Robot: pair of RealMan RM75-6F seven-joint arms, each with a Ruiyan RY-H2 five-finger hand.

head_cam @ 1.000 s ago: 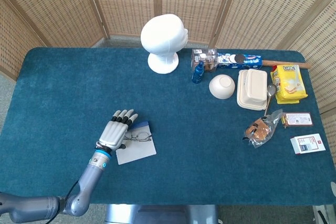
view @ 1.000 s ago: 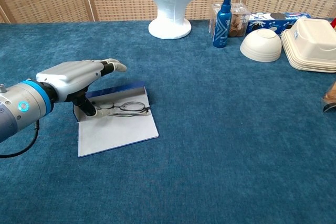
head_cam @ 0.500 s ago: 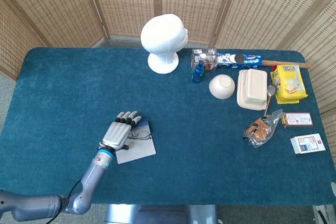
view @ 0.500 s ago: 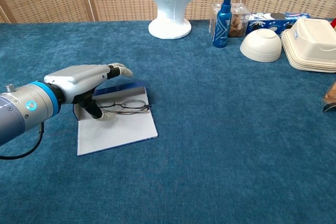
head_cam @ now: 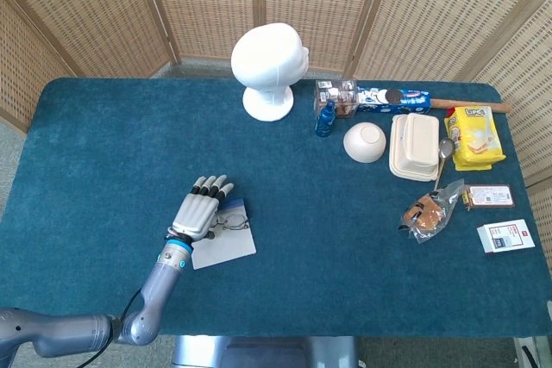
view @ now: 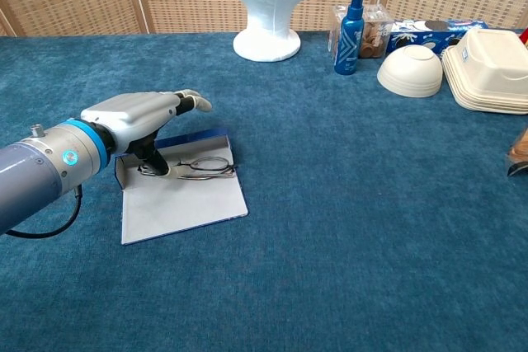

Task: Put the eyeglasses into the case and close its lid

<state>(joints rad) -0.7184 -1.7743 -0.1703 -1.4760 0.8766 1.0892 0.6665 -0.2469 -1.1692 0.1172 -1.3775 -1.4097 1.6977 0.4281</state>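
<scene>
The thin-rimmed eyeglasses (view: 205, 168) (head_cam: 233, 224) lie folded on the open flat case (view: 186, 204) (head_cam: 226, 247), a white panel with a blue back edge, at the near left of the table. My left hand (view: 136, 117) (head_cam: 198, 211) hovers over the case's left part with its fingers stretched out flat and forward. Its thumb points down beside the left end of the glasses, and nothing is held in the hand. Part of the case's left edge is hidden under the hand. My right hand shows in neither view.
A white mannequin head (head_cam: 269, 66) stands at the back centre. At the back right are a blue bottle (head_cam: 325, 118), a white bowl (head_cam: 365, 142), a foam box (head_cam: 414, 147), snack packets (head_cam: 473, 137) and small boxes (head_cam: 505, 236). Blue cloth (head_cam: 345, 247) covers the table.
My left hand has slid a little forward and to the right over the case, with its thumb now nearer the glasses. The glasses and case have stayed put.
</scene>
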